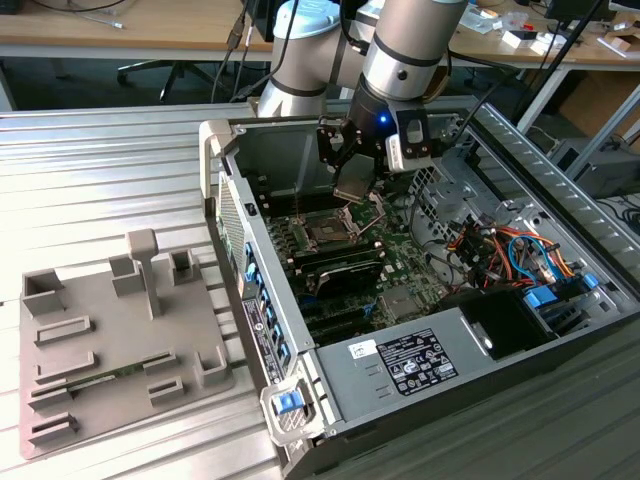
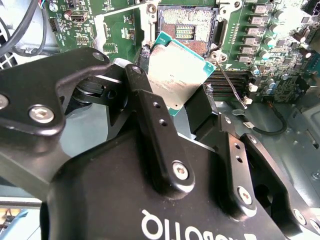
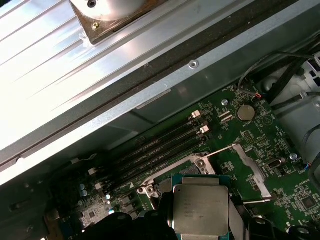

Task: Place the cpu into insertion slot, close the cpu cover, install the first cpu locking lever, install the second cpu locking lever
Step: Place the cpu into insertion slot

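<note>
Surface: ribbed metal surface (image 1: 120,170) carries an open case (image 1: 400,370); grey tray (image 1: 100,340) sits beside it, on the exterior view's left.
Pincer: my pincer (image 1: 350,182) hangs inside the case, clamped on the cpu by two opposite edges.
Cpu: cpu (image 2: 177,75) is tilted, metal face showing, in the air just above the slot (image 2: 187,30), not seated.
Slot: contacts exposed.
Cover: cover (image 3: 250,170) is swung open, off the slot.

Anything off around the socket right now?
Nothing damaged. The cpu, clamped in the gripper above the insertion slot, looks skewed against the slot's edges in the second wrist view, not squared up.
</note>
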Motion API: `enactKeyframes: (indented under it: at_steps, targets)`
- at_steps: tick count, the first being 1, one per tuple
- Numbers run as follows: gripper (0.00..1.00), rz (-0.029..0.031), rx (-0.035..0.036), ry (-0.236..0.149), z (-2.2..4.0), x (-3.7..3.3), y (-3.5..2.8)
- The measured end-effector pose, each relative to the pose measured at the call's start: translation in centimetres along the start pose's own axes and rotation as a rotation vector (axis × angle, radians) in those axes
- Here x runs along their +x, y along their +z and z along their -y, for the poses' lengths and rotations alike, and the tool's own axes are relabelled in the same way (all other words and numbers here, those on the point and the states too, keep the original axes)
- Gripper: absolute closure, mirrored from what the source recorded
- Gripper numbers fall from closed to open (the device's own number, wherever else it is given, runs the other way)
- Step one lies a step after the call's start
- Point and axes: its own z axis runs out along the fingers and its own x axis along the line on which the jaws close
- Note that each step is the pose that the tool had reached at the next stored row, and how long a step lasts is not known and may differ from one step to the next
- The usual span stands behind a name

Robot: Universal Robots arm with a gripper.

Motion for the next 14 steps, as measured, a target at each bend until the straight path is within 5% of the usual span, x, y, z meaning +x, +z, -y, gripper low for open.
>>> enactKeyframes:
  at_steps: [14]
  targets:
    - [0.45, 0.001, -0.0002, 0.011, 0.01, 0.0, 0.09]
